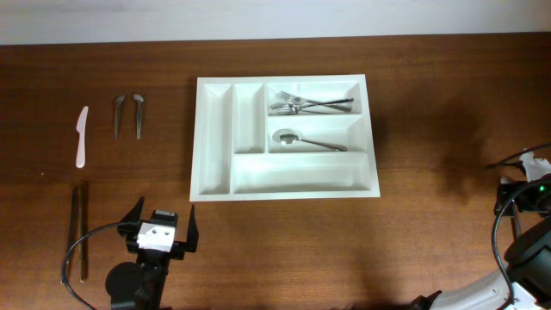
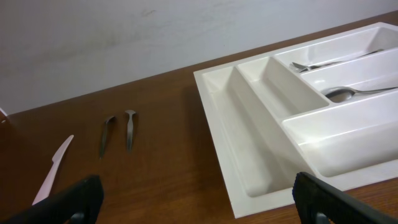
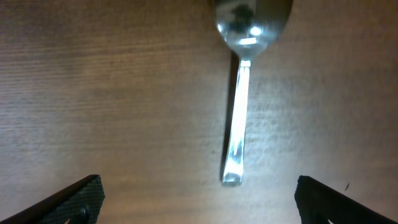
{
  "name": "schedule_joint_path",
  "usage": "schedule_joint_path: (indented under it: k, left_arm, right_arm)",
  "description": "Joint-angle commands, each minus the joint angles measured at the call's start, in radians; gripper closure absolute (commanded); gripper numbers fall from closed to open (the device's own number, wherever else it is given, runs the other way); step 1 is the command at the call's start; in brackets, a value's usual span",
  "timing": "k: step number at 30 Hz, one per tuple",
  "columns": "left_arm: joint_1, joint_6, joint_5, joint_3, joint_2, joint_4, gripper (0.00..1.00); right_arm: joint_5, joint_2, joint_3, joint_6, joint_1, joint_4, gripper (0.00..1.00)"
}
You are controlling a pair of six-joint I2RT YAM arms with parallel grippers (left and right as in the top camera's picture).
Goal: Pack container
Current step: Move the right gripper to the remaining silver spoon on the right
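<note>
My left end effector [image 1: 162, 217] hangs at the near edge of the desk [image 1: 430, 241]. Its fingers are spread wide and hold nothing, and it points nearly level, toward the container's left edge. I judge it is idle.

Just to its left lie 2 dark thin rods [image 1: 77, 232], side by side and pointing away from me. They are the closest loose pieces.

On the right, the right end effector [image 3: 199, 202] is also spread and empty. It looks straight down on a loose spoon [image 3: 237, 124] lying flat, handle toward the fingers, so closing across the handle looks the sensible grasp. The overhead view shows me only part of this spoon.

Further out on the left are a white knife [image 1: 81, 136] and a short metal pair [image 1: 119, 114].

The container [image 1: 301, 175] sits mid-desk, square to me. Its 2 narrow upright slots and nearest long slot are bare. A packed spoon [image 1: 306, 141] lies in the middle long slot and forks [image 1: 308, 104] in the farthest. They appear sorted by kind, so the loose spoon likely belongs in the middle slot.
</note>
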State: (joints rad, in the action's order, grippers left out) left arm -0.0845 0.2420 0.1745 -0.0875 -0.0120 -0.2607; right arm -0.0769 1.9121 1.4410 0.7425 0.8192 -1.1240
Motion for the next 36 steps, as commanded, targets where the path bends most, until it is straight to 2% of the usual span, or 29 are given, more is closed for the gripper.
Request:
schedule_joint_path:
  k: [1,4,9,18,36]
  left_arm:
    - [0.006,-0.003,-0.007,0.005,0.002,-0.001,0.01]
    - [0.006,-0.003,-0.007,0.005,0.002,-0.001,0.01]
    - [0.006,-0.003,-0.007,0.005,0.002,-0.001,0.01]
    - [0.006,-0.003,-0.007,0.005,0.002,-0.001,0.01]
    - [0.006,-0.002,-0.007,0.005,0.002,-0.001,0.01]
  right_arm:
    - [0.045,-0.008,-0.021,0.096,0.000,0.034,0.01]
    - [0.042,-0.005,-0.033,0.140,0.000,0.093,0.01]
    - [0.040,0.030,-0.034,0.114,0.000,0.164,0.01]
    - [0.040,0.115,-0.035,0.109,0.000,0.169,0.01]
    - [0.040,0.159,-0.036,0.110,0.000,0.224,0.01]
